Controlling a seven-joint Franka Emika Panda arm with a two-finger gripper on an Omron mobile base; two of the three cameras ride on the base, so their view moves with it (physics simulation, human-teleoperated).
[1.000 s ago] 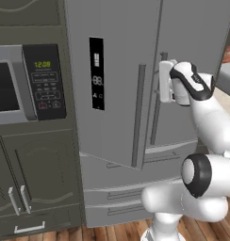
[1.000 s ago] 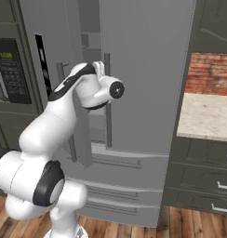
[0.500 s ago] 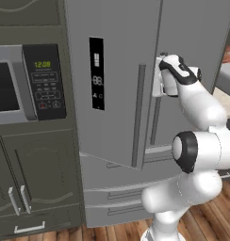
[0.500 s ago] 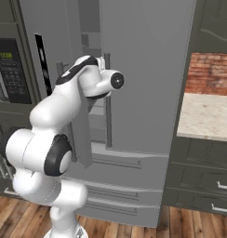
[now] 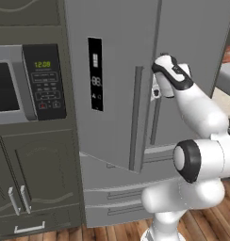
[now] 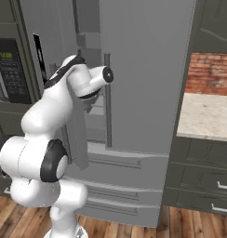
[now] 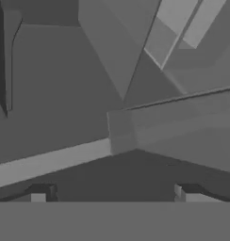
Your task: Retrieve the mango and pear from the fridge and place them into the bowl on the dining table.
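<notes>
Right now the tool (image 7: 112,195) has its tips spread wide apart with nothing between them, poised at the gap where the fridge (image 5: 192,56) left door (image 5: 112,84) stands ajar. Just ahead of the tips, the hand view gives only grey panels and an edge running across; I cannot tell which is shelf and which is door lining. In the left base view the hand sits just beside the ajar door's free edge, with its long bar handle (image 5: 135,117) a little to one side.

Judging from that, the step in hand is swinging this door wider. To do it well, press on the inner face near the free edge, sweep along the door's arc, and keep the wrist clear of the handle.

Farther in, the mango and pear cannot be made out; they are presumably on the shelves behind the door, so open it fully before reaching.
</notes>
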